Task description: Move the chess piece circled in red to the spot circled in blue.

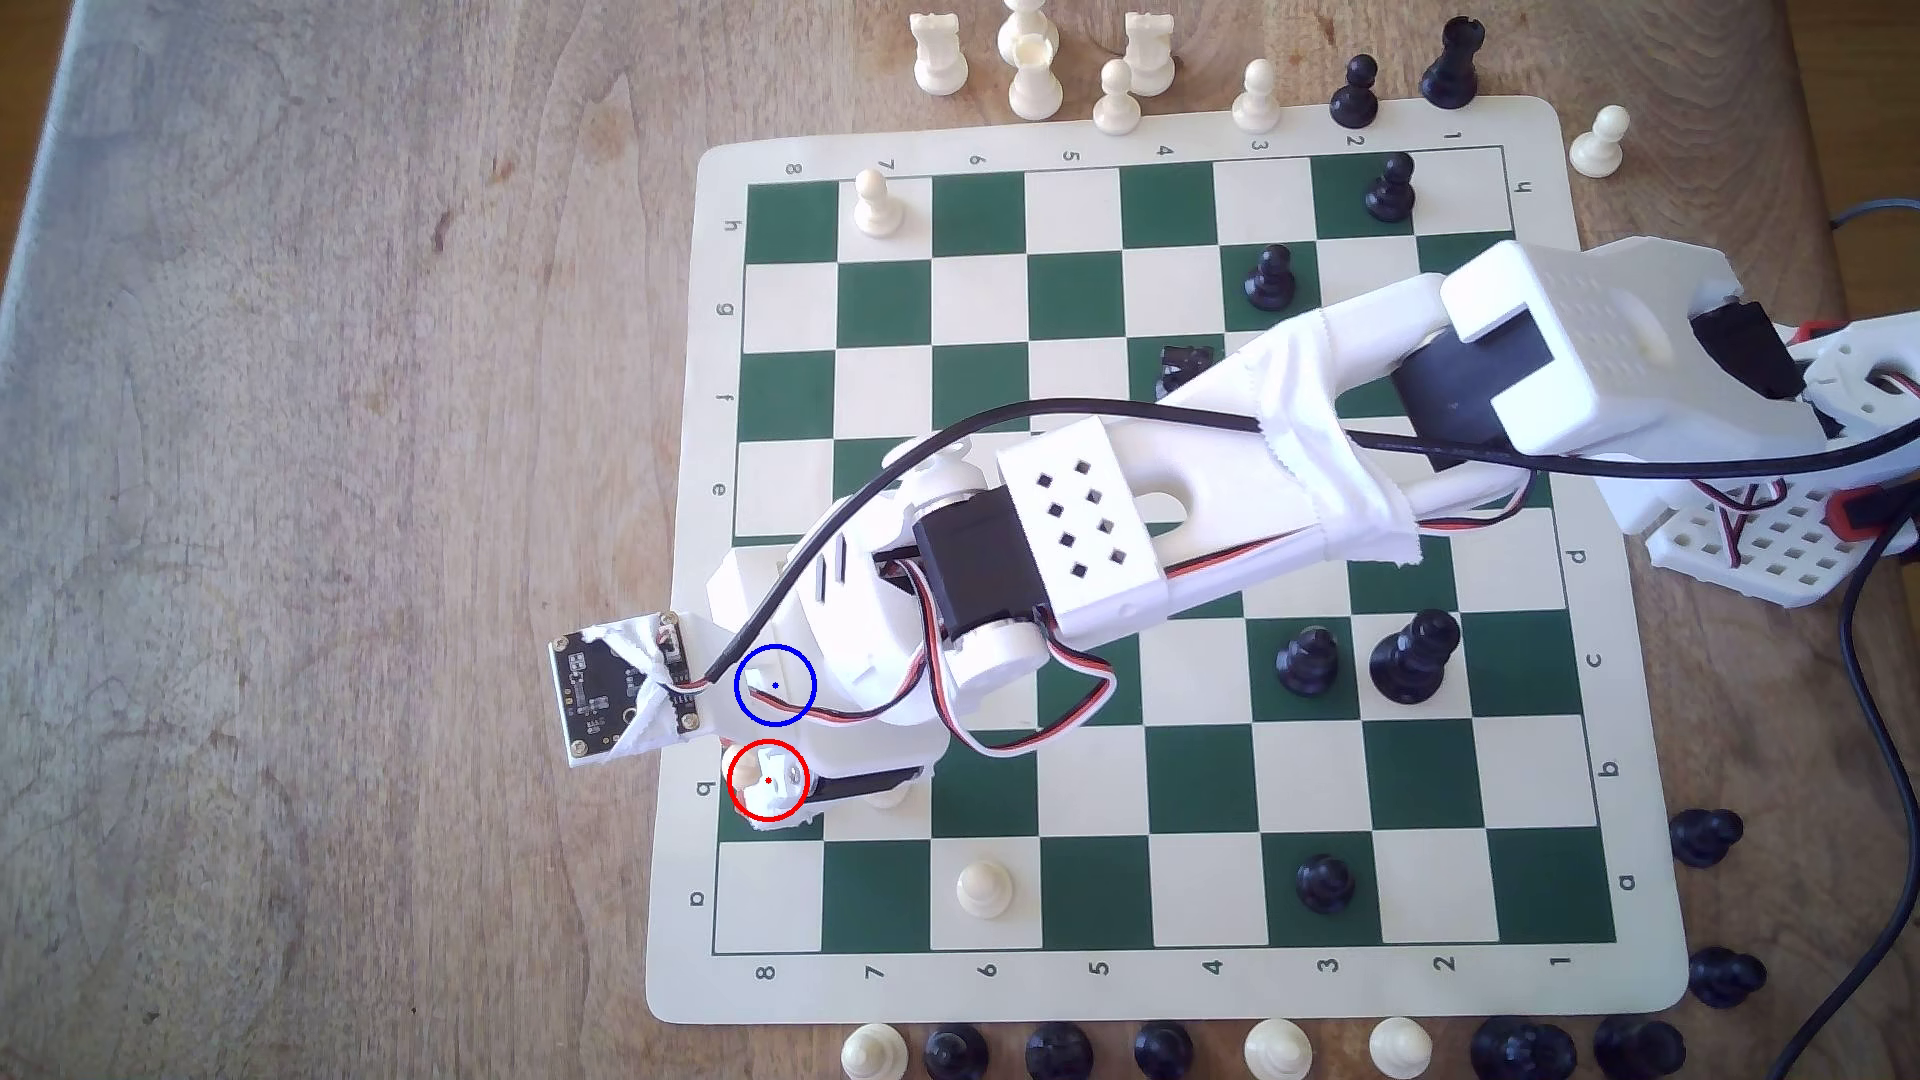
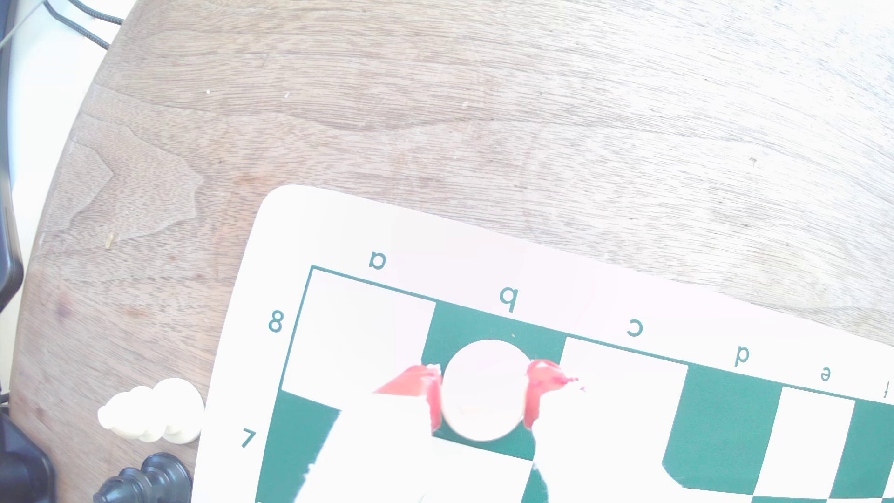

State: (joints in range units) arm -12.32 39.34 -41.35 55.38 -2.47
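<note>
Wooden table (image 1: 312, 415) carried the green-and-cream vinyl chess board (image 2: 716, 435). White 3D-printed arm's tool (image 2: 484, 394) sat low over square b8, red-tipped fingers (image 2: 421, 387) flanking the cream-white round-topped plastic chess piece (image 2: 484, 389), touching or just short of it; can't tell if clamped. Target cream spot (image 1: 776, 685), c8, lay just beside the tool. Piece looked light, rigid, slick; best pinched on the narrow stem above the base, squarely, or it'd pop out.

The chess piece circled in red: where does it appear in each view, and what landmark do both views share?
Exterior view: the chess piece stands at the board's lower left, mostly under the gripper.
Wrist view: the chess piece sits between two red fingertips.
Shared landmark: the printed letter b.
</note>
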